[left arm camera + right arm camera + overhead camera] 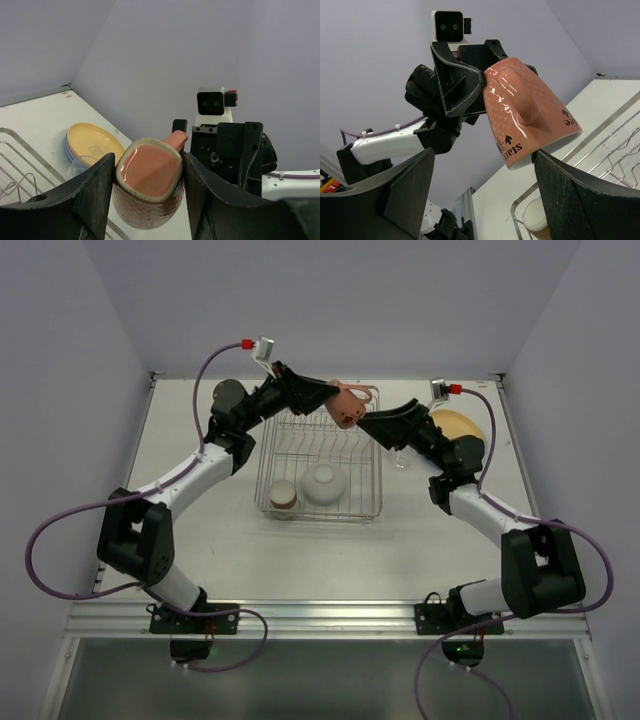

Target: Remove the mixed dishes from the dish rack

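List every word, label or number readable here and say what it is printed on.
"slai": dark print on the mug near its rim, cut off, reading uncertain.
"ee": further round the same mug, rest hidden.
Mark in the middle of the yellow plate: too blurred to read.
Nothing else legible.

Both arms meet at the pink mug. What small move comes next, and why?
Probably the right tool should close on the mug: the left tool holds it above the dish rack, and the right tool's fingers stand open on either side of its rim.
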Available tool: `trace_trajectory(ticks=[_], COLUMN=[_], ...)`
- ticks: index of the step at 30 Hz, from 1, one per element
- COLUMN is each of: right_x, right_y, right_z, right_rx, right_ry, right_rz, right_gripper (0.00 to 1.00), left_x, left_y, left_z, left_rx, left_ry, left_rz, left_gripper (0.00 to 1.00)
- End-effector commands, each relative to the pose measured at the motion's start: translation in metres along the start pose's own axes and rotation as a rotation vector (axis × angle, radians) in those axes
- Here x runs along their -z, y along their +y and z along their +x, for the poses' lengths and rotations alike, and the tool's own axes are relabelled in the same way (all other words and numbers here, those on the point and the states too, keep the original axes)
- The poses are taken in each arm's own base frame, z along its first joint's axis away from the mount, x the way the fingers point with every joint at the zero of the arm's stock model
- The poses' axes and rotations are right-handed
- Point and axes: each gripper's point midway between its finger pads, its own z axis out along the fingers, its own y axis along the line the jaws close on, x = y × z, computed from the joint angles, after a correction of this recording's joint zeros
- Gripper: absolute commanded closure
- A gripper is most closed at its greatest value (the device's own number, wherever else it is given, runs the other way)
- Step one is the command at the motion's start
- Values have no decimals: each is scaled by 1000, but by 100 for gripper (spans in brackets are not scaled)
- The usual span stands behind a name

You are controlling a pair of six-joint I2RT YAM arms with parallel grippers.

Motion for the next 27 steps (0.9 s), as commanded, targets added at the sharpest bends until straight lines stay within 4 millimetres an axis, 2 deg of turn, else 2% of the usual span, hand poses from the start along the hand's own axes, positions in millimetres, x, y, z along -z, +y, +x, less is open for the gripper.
trace_trajectory(ticks=[1,6,11,15,16,18,19,20,24,26,27], right_x=[-3,-3,-2,0,2,4,5,5,9,10,11], right_y=[19,17,18,23,24,33,36,39,47,48,51], right_z=[-9,-9,-10,-11,-11,-12,-13,-13,-13,-15,-15], right_rx=[52,49,58,76,75,94,100,105,118,123,126], right_ry=[-32,-34,-33,-49,-55,-61,-61,-59,-60,-63,-59], right_rz=[-65,-63,-65,-74,-76,-103,-111,-117,-128,-129,-136], right_gripper=[19,22,40,61,74,86,96,100,100,100,100], left_x=[-5,-7,-4,0,1,2,3,4,8,9,10], left_y=[-19,-17,-13,-10,-10,-9,-7,-8,-7,-8,-8], left_z=[-11,3,14,25,28,37,40,40,41,39,37], left_rx=[-51,-38,-33,-21,-20,-10,-14,-19,-25,-29,-30], left_ry=[-55,-34,-16,7,17,53,62,64,71,67,63], left_rz=[68,72,64,65,72,83,78,77,66,64,63], left_gripper=[74,74,74,74,74,73,72,71,65,58,52])
